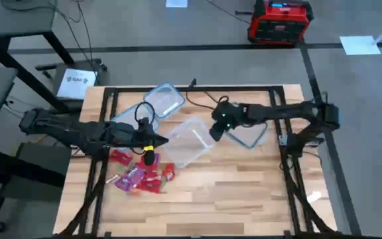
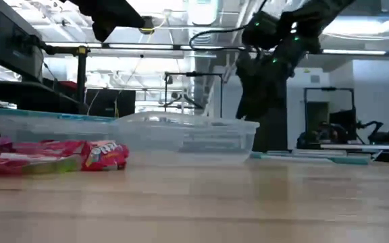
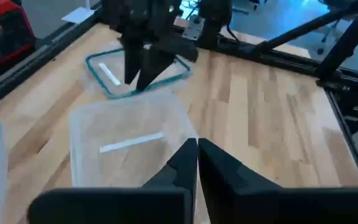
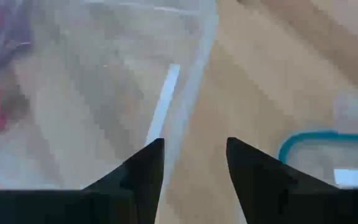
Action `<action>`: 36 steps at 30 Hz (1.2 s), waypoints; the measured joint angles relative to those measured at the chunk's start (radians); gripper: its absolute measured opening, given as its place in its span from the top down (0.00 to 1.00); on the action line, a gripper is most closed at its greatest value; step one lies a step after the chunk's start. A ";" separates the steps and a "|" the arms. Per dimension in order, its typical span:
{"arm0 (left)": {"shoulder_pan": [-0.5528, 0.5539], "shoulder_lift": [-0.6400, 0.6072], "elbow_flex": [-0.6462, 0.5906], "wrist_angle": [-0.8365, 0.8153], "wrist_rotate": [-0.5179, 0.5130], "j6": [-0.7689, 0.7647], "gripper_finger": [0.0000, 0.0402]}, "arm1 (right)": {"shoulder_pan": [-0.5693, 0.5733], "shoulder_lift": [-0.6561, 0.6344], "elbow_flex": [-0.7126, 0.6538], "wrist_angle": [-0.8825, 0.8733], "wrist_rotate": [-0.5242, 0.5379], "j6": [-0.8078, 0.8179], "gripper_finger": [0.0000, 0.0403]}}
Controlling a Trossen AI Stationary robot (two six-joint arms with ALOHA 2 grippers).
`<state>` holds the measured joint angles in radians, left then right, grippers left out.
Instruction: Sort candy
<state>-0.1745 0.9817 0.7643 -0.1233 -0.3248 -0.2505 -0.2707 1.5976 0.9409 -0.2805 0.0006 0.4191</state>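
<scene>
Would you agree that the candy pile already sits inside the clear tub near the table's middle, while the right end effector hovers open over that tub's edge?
Not quite: the candy lies on the bare table beside the clear tub, which the high view shows empty. The right end effector does hover open over its edge.

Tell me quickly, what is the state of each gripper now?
Left gripper: closed, holding nothing.
Right gripper: open, empty, above the clear tub's rim.

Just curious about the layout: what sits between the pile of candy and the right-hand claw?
The high view shows a clear tub lying between the candy and the right gripper, which hangs open at the tub's far rim.
</scene>
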 joint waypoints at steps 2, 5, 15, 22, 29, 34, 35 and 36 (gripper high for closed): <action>0.000 0.000 0.000 -0.008 -0.001 0.004 1.00 | 0.002 0.029 0.017 0.029 -0.001 0.002 0.60; 0.000 0.000 0.000 -0.030 -0.002 0.003 1.00 | 0.012 0.064 0.035 0.035 -0.002 -0.001 0.60; 0.000 0.000 0.000 -0.047 -0.001 0.002 1.00 | 0.022 0.177 0.057 0.031 0.000 -0.052 0.71; 0.000 0.000 0.000 -0.046 -0.001 0.001 1.00 | 0.010 0.058 0.057 -0.105 0.014 -0.145 0.97; 0.000 0.000 0.000 -0.045 -0.001 -0.006 1.00 | -0.136 -0.239 0.057 -0.414 0.029 -0.239 1.00; 0.000 0.000 0.000 -0.045 -0.001 -0.009 1.00 | -0.304 -0.375 0.057 -0.555 0.036 -0.283 1.00; 0.000 0.000 0.000 -0.045 0.000 -0.013 1.00 | -0.335 -0.391 0.053 -0.567 0.036 -0.291 1.00; 0.000 0.000 0.000 -0.045 0.000 -0.014 1.00 | -0.363 -0.403 0.046 -0.571 0.036 -0.296 1.00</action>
<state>-0.1745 0.9817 0.7643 -0.1683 -0.3252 -0.2649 -0.6338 1.1943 0.9866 -0.8511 0.0364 0.1233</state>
